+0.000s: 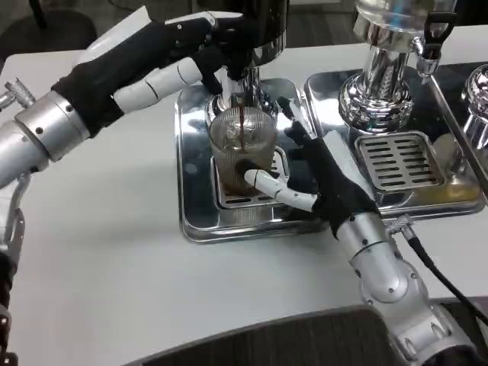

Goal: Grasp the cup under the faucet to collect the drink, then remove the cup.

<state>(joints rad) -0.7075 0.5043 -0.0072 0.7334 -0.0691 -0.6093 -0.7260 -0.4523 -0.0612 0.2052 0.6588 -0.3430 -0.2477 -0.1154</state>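
A clear ribbed cup point(242, 145) stands on the drip grille of the left chrome tray point(194, 191), directly under the faucet point(238, 84). A thin dark stream of drink falls into it, and brown liquid lies at its bottom. My right hand point(309, 171) reaches open around the cup from the right, with its thumb across the cup's lower front. Reaching in from the upper left, my left hand point(183, 57) presses its fingers on the tap lever of the dispenser point(255, 30).
A second chrome dispenser point(385, 84) with its own slotted drip tray point(400, 160) stands to the right. A third chrome part point(476, 99) shows at the right edge. The white table point(99, 252) spreads to the front and left.
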